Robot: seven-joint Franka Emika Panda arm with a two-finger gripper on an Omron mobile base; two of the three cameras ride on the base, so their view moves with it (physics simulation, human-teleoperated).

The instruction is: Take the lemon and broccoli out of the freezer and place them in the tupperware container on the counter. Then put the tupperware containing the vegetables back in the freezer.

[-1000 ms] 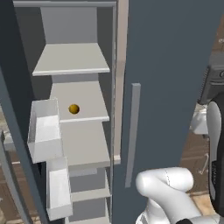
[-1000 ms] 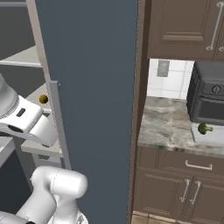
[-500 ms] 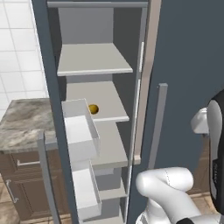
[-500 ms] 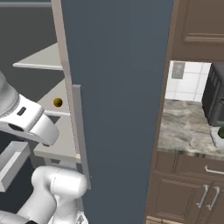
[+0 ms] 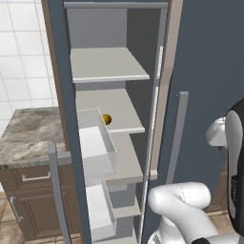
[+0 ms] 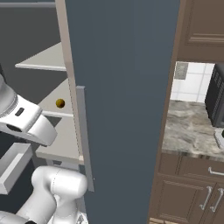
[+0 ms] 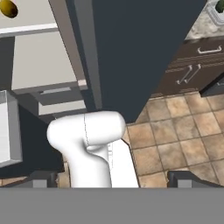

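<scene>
While my gripper (image 7: 112, 177) hung high and pointed down at the tiled floor (image 7: 175, 131), its two dark fingertips (image 7: 41, 178) stood at the far edges of the hand view, spread as wide as they go, with nothing between them but my own white body below. I held nothing.

The freezer (image 5: 200, 71) stood open ahead of me. Its closed dark blue-grey door with the long grey handle (image 6: 85, 135) lay under and ahead of my gripper, and the shelves were off to the left side of the hand view. The lemon (image 5: 106, 118) sat on a light grey shelf, well apart from my gripper, at the far upper left corner of the hand view (image 7: 8, 8); from the left base view it lay just behind the upper white door bin (image 5: 97, 143).

At the far upper right corner of the hand view I saw the broccoli (image 7: 218, 6) as a small dark green lump on the counter (image 7: 199, 26), in a pale tray I took for the tupperware container (image 7: 213, 16), cut off by the edge. It too was well away from my gripper.
</scene>
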